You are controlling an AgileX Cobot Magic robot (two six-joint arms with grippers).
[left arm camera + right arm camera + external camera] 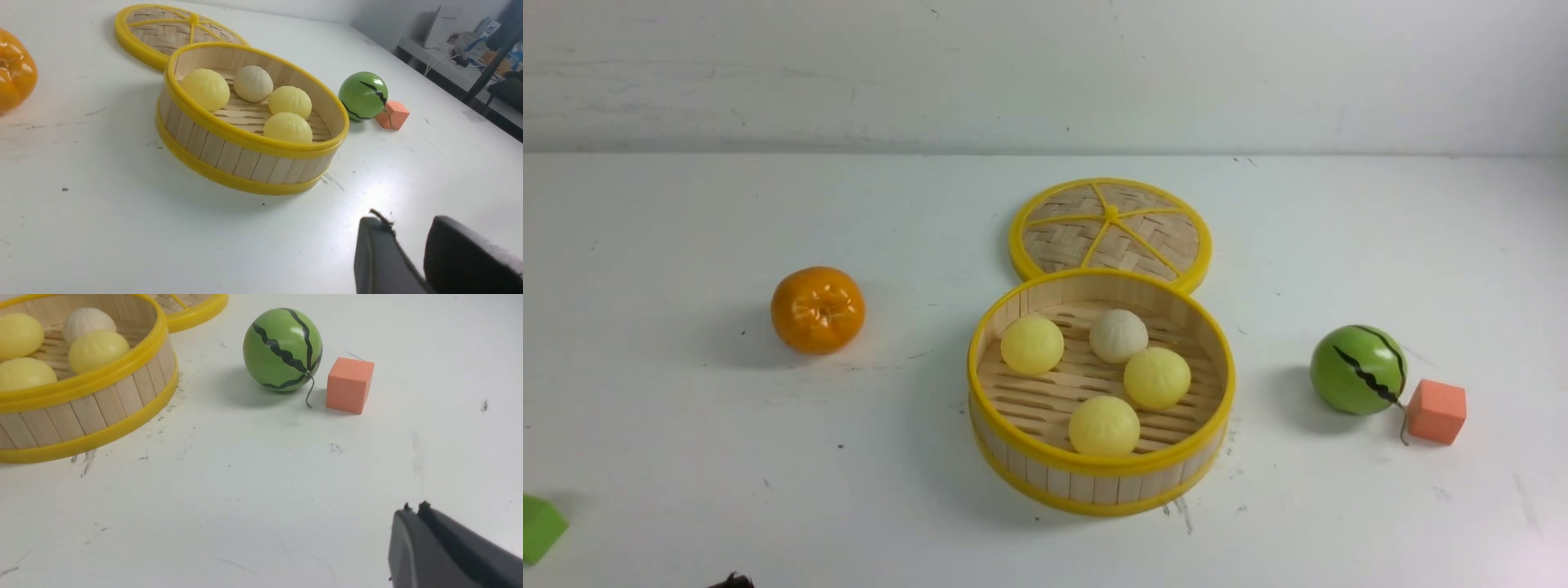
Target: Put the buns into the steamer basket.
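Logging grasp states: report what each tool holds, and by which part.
Nothing: the left tool and right tool are empty; all four buns lie in the steamer basket.

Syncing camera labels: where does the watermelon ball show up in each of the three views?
Front view: watermelon ball on the robot's right, between the steamer basket and the orange cube.
Left wrist view: ball just beyond the basket, cube touching it.
Right wrist view: ball upper middle, cube beside it.
Shared landmark: the orange cube.
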